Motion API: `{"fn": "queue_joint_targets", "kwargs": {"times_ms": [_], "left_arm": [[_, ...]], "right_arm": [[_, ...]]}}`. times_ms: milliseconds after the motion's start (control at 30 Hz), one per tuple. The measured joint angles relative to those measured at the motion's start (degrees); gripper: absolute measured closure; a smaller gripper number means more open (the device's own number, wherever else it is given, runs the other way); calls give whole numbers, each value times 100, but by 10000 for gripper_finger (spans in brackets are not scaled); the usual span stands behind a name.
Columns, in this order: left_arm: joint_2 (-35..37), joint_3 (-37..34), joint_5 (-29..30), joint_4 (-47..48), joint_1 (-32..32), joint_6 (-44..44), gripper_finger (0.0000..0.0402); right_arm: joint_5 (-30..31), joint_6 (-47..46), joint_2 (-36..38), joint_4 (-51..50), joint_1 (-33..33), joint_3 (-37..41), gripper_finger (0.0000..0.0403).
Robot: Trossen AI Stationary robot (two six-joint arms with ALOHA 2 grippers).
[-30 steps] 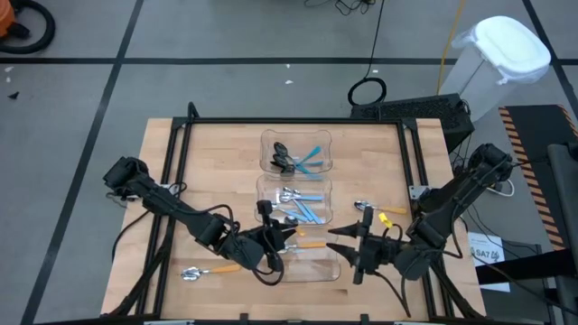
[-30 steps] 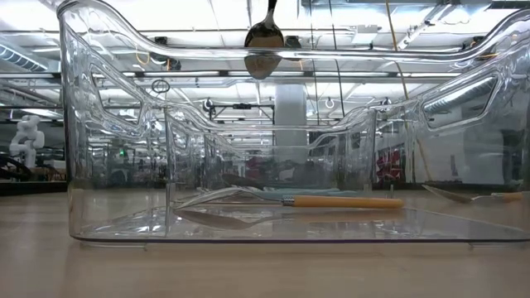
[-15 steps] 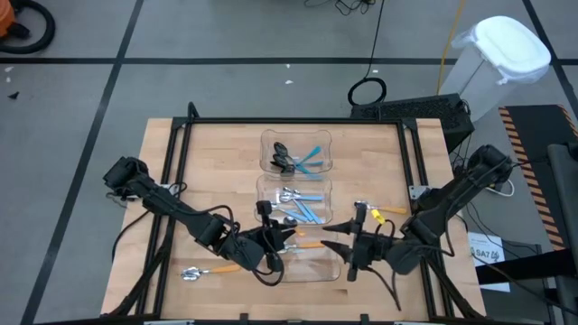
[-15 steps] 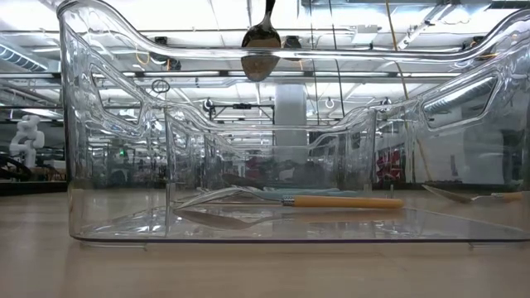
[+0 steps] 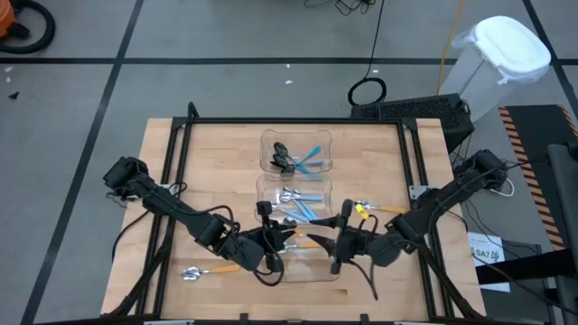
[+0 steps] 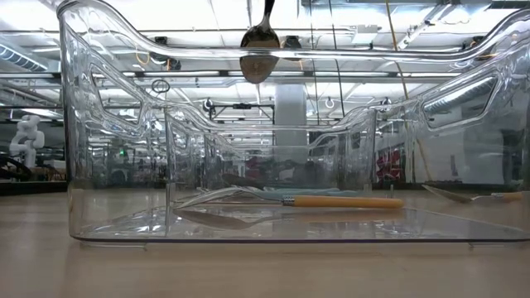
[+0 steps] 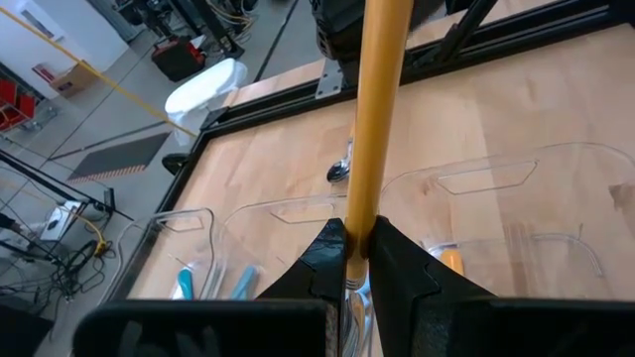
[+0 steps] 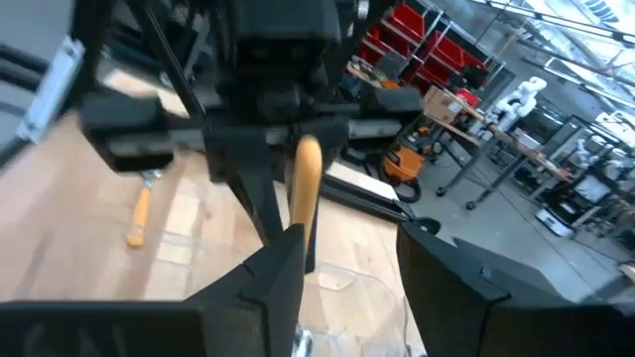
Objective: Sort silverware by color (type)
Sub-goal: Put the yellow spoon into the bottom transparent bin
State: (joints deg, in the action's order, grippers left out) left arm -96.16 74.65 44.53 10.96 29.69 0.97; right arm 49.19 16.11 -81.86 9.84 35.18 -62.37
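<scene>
High view: left pincer [image 5: 287, 240], clamped on an orange-handled spoon [image 7: 375, 119], hangs over the nearest clear bin [image 5: 318, 268]; right pincer [image 5: 318, 242], jaws apart and empty, faces it just beside. Some writing is legible on a white sign at right. Open worktop [image 5: 217, 162] flanks both pincers.
</scene>
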Motion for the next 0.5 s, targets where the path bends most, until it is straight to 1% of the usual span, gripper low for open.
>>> {"fn": "queue_joint_targets", "kwargs": {"times_ms": [267,500], "left_arm": [[0,2,0,23,-6,0,376],[2,2,-6,81,-4,2,376]], "right_arm": [[-26,286,-322,337,-244,0,246],[-599,237,-337,579,-341,0,246]]}}
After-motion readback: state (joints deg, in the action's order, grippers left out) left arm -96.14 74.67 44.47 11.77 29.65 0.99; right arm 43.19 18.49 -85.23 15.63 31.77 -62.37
